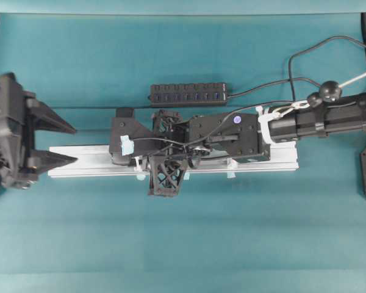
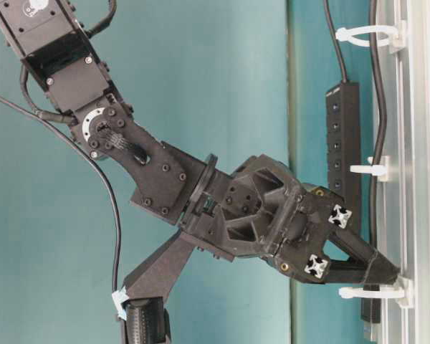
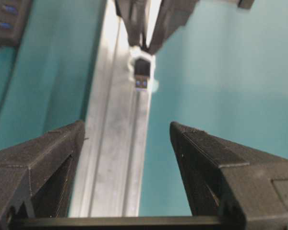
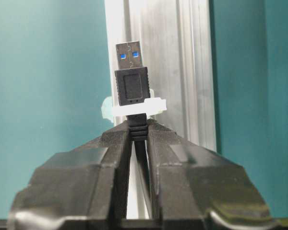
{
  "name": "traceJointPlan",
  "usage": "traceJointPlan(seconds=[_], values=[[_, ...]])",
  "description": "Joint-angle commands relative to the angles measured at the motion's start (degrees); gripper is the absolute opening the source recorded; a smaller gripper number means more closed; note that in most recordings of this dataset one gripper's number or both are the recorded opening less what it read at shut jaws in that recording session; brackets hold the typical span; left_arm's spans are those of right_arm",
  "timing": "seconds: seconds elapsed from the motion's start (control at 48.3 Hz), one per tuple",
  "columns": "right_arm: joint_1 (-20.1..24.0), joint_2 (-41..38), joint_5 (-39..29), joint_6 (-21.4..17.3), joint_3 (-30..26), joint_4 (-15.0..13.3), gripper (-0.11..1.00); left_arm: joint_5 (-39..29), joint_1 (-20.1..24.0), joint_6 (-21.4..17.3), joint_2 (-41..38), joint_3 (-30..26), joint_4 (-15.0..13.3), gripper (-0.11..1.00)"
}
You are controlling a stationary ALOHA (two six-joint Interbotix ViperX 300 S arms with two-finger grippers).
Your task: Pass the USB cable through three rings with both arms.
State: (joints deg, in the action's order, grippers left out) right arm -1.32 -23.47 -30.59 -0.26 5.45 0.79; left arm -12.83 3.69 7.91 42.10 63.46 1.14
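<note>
The black right gripper (image 4: 138, 136) pinches the thin dark USB cable (image 4: 131, 88) just behind its plug, already poking through a translucent white ring (image 4: 134, 108) on the silver rail (image 4: 182, 72), while the left gripper (image 3: 127, 139) is moving, spread apart, and a misjudged grab could knock the plug back out.

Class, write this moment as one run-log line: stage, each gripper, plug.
stage: plug through last ring | right gripper: shut on USB cable | left gripper: open, facing plug | plug: past ring, over rail

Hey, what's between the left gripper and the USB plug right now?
Only bare rail. In the left wrist view the open left gripper faces the plug poking through a ring, with nothing in the gap.
</note>
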Motion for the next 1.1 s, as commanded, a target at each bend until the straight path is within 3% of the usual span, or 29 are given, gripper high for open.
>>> traceJointPlan(seconds=[0.0,0.414,1.076], values=[[0.53,0.53,0.53,-0.53,-0.35,0.35,-0.08,3.60,-0.26,0.00,-2.46,-0.35,0.09,0.78],[0.53,0.62,1.93,-0.70,-0.09,0.35,-0.08,16.88,-0.35,0.00,-13.71,0.70,0.09,0.78],[0.53,0.70,2.20,-0.79,0.09,0.35,-0.08,28.74,-0.70,0.18,-26.46,-0.18,0.00,0.78]])
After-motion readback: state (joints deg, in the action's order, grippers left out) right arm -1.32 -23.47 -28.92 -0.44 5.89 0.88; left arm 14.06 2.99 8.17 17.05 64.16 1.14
